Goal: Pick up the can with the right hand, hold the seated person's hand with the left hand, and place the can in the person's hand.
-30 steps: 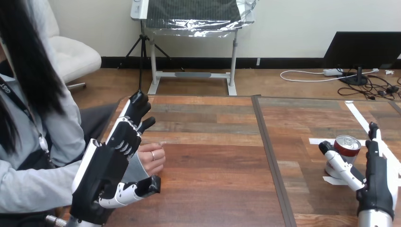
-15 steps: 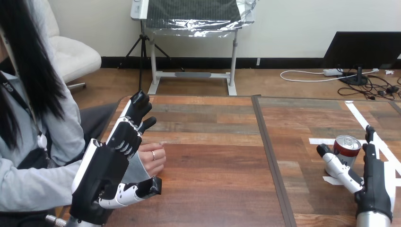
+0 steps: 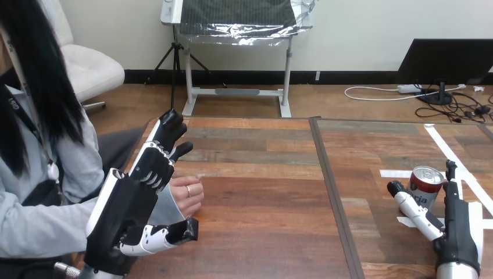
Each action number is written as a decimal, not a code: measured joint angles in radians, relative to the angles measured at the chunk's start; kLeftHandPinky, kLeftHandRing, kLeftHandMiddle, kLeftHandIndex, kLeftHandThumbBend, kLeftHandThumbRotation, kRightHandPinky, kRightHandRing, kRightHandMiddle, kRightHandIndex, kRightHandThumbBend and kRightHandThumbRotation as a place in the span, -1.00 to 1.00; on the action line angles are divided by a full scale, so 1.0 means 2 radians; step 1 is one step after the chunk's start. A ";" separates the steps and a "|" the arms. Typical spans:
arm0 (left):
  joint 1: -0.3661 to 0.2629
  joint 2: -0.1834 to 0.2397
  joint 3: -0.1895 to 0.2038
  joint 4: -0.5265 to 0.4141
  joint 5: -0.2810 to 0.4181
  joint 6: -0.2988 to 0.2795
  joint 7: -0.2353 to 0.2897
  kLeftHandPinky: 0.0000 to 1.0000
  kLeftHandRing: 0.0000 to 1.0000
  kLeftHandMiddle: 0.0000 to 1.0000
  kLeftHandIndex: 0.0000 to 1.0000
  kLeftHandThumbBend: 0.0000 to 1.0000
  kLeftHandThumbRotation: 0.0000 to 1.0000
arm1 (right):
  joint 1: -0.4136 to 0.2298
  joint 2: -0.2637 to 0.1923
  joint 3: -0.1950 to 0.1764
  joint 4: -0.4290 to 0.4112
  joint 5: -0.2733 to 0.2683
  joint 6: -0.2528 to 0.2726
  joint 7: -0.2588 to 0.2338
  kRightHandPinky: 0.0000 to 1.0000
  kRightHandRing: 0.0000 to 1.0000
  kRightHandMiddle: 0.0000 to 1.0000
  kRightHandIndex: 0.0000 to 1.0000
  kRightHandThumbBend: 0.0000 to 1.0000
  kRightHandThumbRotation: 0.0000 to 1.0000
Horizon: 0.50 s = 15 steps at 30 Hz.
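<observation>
Close your spread right hand [image 3: 458,232] squarely round the can [image 3: 424,186] at lower right, gripping mid-body before lifting.

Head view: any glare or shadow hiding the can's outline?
Head view: the can's lid is bright but not washed out, and its side stands clear against the table. A mild sheen lies on the table's middle, away from the can. Only the right hand's thumb covers the can's lower left edge.
</observation>
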 measured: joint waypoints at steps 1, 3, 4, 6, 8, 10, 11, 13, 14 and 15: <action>0.000 0.000 0.000 -0.001 -0.001 0.000 -0.001 0.83 0.97 1.00 0.97 1.00 0.04 | 0.000 0.000 0.000 0.000 0.000 0.000 0.001 1.00 1.00 1.00 1.00 1.00 0.15; 0.000 0.000 0.000 -0.002 -0.003 0.000 -0.002 0.83 0.96 1.00 0.96 1.00 0.05 | 0.000 0.000 0.000 0.000 0.000 0.002 0.001 1.00 1.00 1.00 1.00 1.00 0.16; 0.001 0.001 0.000 -0.002 -0.003 0.000 -0.002 0.83 0.96 1.00 0.96 1.00 0.05 | 0.000 0.000 0.000 0.000 0.000 0.003 0.001 1.00 1.00 1.00 1.00 1.00 0.16; 0.001 0.001 0.001 -0.003 -0.004 0.000 -0.002 0.82 0.96 1.00 0.96 1.00 0.05 | 0.000 0.000 0.001 0.000 0.000 0.005 0.001 1.00 1.00 1.00 1.00 1.00 0.16; 0.002 0.001 0.001 -0.004 -0.004 0.000 -0.002 0.82 0.95 1.00 0.96 1.00 0.06 | 0.000 0.000 0.001 0.001 0.000 0.007 0.001 1.00 1.00 1.00 1.00 1.00 0.16; 0.003 0.001 0.002 -0.006 -0.004 0.000 -0.002 0.82 0.95 1.00 0.95 1.00 0.06 | 0.000 0.000 0.001 0.001 0.001 0.009 0.002 1.00 1.00 1.00 1.00 1.00 0.16; 0.004 0.002 0.002 -0.007 -0.004 0.000 -0.002 0.82 0.95 1.00 0.95 1.00 0.06 | 0.000 0.000 0.001 0.001 0.001 0.010 0.003 1.00 1.00 1.00 1.00 1.00 0.16; 0.006 0.002 0.003 -0.009 -0.004 0.000 -0.002 0.81 0.95 1.00 0.95 1.00 0.06 | 0.000 0.000 0.001 0.002 0.002 0.012 0.005 1.00 1.00 1.00 1.00 1.00 0.16; 0.007 0.002 0.004 -0.010 -0.004 0.000 -0.002 0.81 0.95 1.00 0.95 1.00 0.06 | 0.000 0.000 0.001 0.002 0.002 0.013 0.005 1.00 1.00 1.00 1.00 1.00 0.16; 0.008 0.002 0.005 -0.010 -0.004 0.000 -0.002 0.81 0.94 1.00 0.95 1.00 0.06 | 0.000 0.000 0.001 0.002 0.002 0.014 0.004 0.99 1.00 1.00 1.00 1.00 0.17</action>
